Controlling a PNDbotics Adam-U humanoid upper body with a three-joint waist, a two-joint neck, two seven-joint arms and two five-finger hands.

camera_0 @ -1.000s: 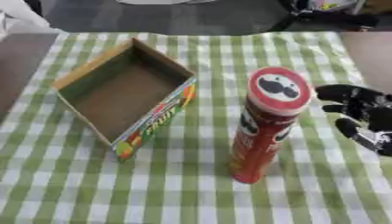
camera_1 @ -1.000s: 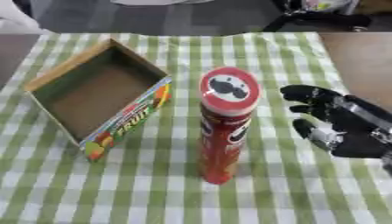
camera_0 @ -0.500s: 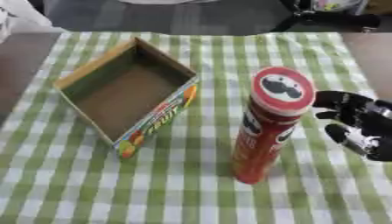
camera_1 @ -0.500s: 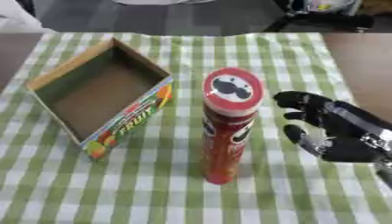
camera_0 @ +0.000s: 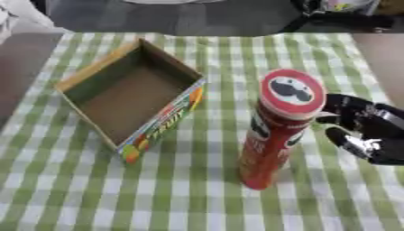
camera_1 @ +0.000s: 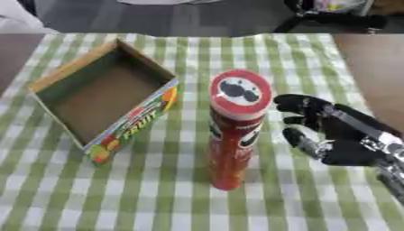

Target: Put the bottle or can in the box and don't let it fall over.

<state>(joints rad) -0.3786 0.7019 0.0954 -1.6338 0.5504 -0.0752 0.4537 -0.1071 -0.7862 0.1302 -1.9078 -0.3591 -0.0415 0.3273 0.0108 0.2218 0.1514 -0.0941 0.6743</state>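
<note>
Right hand (camera_1: pixel 335 135) open, fingers spread just right of the upright red can (camera_1: pixel 233 131), empty box (camera_1: pixel 103 97) beyond it leftward; tall can likely tips if fingers knock its top.

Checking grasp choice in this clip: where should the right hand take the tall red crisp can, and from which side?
Around the middle of the crisp can, from its right side, where the right hand already waits open beside it. The can stands upright, tall and narrow, so a grip near the lid would probably tip it. The open box stands on its left, so that side is less free.
</note>
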